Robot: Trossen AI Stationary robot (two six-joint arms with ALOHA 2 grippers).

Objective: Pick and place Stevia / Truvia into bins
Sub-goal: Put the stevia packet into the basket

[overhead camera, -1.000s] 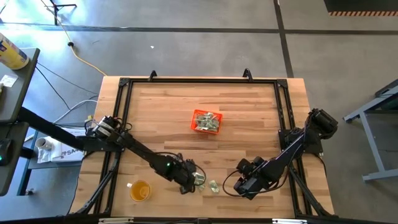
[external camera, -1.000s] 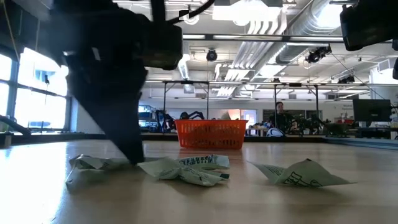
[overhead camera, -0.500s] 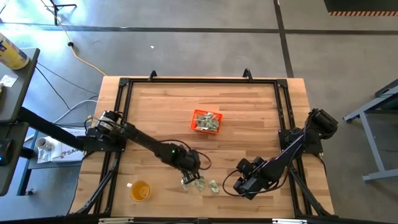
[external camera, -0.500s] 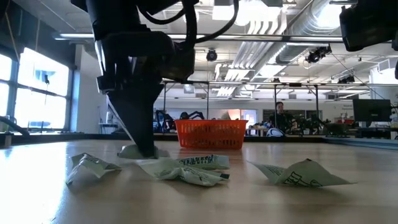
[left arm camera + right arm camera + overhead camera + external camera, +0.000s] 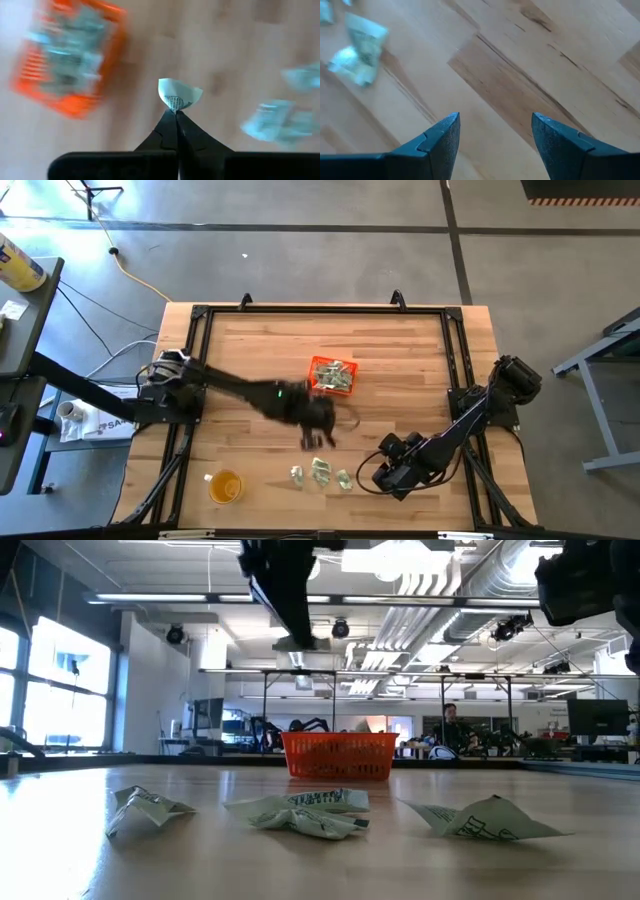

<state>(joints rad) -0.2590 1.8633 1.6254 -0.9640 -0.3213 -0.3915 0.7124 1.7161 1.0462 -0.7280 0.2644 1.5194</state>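
Note:
My left gripper (image 5: 319, 439) hangs above the table between the orange bin (image 5: 332, 375) and the sachets near the front edge, shut on one pale green and white Stevia sachet (image 5: 178, 94). The bin (image 5: 65, 60) holds several sachets. Three more sachets (image 5: 320, 472) lie flat on the wood in a loose row, seen crumpled in the low view (image 5: 300, 812). My right gripper (image 5: 386, 477) rests low at the front right, just right of that row, open with nothing between its fingers (image 5: 495, 131). My left gripper pinches the sachet's lower edge (image 5: 174, 107) between its two fingertips, only at their free ends. The sachet stands out beyond the tips, curled into a shallow cup, lifted clear of the table.
A round translucent yellow cup (image 5: 225, 485) stands at the front left. A black frame (image 5: 200, 315) runs round the table's edges. Bare wood lies between the bin and the row of sachets.
My left gripper has risen from the sachets near the front edge and gone toward the far edge and right, toward the bin, carrying one sachet up clear of the table. The other sachets stay where they lay.

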